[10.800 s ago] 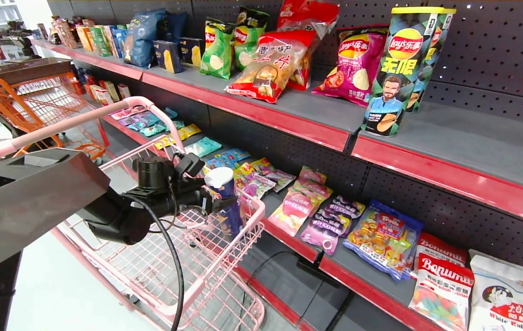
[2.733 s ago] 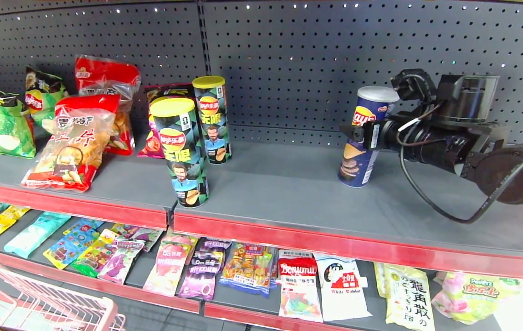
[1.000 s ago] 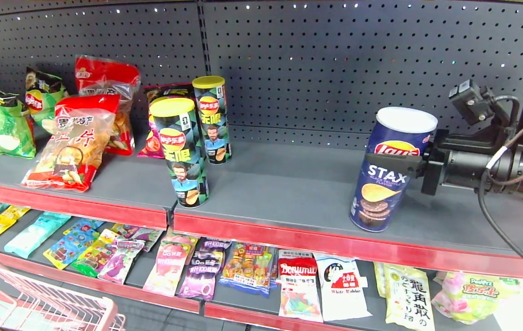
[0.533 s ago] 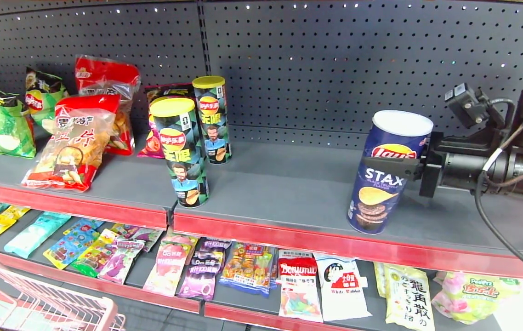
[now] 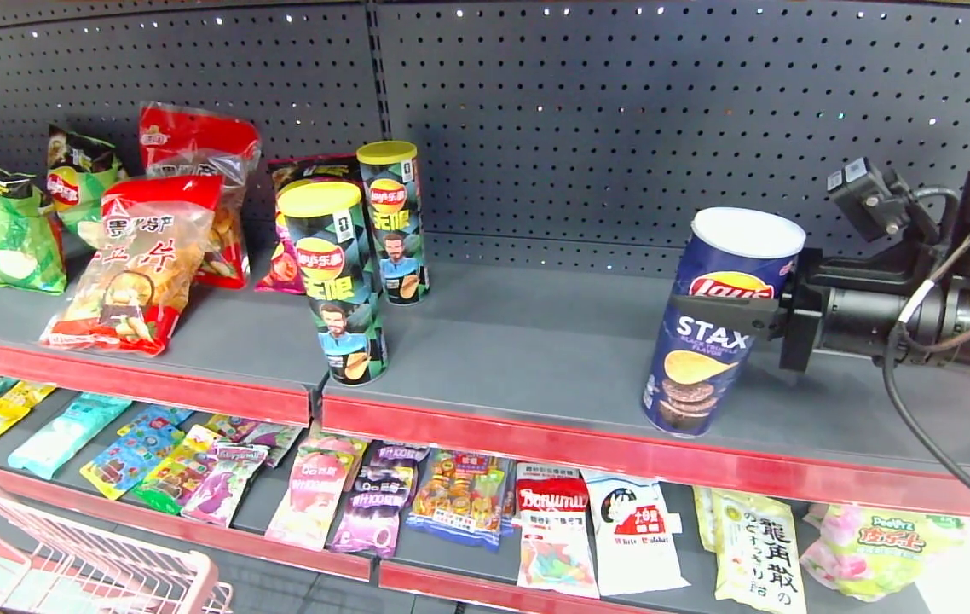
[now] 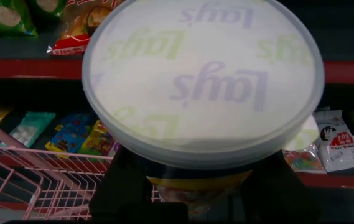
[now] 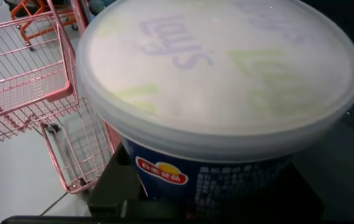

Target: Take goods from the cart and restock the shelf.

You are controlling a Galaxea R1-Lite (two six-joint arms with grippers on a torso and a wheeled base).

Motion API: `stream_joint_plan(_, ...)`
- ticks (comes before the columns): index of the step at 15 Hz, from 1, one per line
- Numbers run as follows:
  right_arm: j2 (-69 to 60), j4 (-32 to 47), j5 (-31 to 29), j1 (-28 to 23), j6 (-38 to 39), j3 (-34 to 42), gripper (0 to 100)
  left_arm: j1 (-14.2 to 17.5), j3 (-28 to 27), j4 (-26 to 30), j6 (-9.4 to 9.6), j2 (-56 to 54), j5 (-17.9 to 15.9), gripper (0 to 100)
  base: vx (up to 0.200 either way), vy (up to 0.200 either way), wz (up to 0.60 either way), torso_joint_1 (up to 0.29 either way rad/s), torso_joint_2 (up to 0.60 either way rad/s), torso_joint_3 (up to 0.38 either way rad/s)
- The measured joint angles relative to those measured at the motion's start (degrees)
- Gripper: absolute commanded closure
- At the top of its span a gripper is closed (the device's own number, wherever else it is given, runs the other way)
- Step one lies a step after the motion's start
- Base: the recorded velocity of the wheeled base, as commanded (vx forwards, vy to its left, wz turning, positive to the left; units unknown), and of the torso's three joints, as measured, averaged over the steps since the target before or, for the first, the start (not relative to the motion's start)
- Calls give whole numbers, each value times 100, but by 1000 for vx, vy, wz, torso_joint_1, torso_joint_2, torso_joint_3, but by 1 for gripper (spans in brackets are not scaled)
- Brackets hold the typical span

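A blue chip can (image 5: 719, 328) with a white lid stands slightly tilted near the front edge of the grey upper shelf (image 5: 528, 350), towards its right end. My right gripper (image 5: 734, 300) is shut on its upper half from the right. I cannot tell whether the base touches the shelf. The right wrist view looks down on that can's lid (image 7: 220, 68), with my right gripper (image 7: 208, 202) around the blue body. My left gripper (image 6: 195, 202) is shut on a second white-lidded chip can (image 6: 201, 74), held above the pink cart (image 6: 33, 180) in front of the shelves.
Two green-black cans with yellow lids (image 5: 333, 281) (image 5: 393, 222) stand mid-shelf, with chip bags (image 5: 131, 264) to their left. Bare shelf lies between them and the blue can. Candy packets (image 5: 459, 495) fill the lower shelf. The cart's corner (image 5: 67, 563) shows at the bottom left.
Since 2.7 s ago my right gripper has brought the blue can from the back of the shelf to its front edge. Over the last second it sank slightly. Earlier the head camera faced the cart.
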Motion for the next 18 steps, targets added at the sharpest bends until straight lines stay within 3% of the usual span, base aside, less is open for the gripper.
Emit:
stream_joint_plan(1,-7,-2,6,0,-24,22,100,0,0,0,0,0,0,100,0,0,0,0,0,0)
stream_joint_plan(2,-11,-11,20,-5,-80,49,0,-2,0,0,-2,0,0,100,0,0,0,0,0,0)
stream_joint_plan(8,-52,22,-49,-46,-169,79,0,0,0,0,0,-9,0,100,0,0,0,0,0,0)
stream_joint_plan(11,-330,26,-268,-313,-160,291,0,-2,-11,-2,0,-9,-9,100,0,0,0,0,0,0)
stream_joint_plan(18,-2100,48,-334,-549,119,1852,0,-21,2,-13,-6,-22,-35,100,0,0,0,0,0,0)
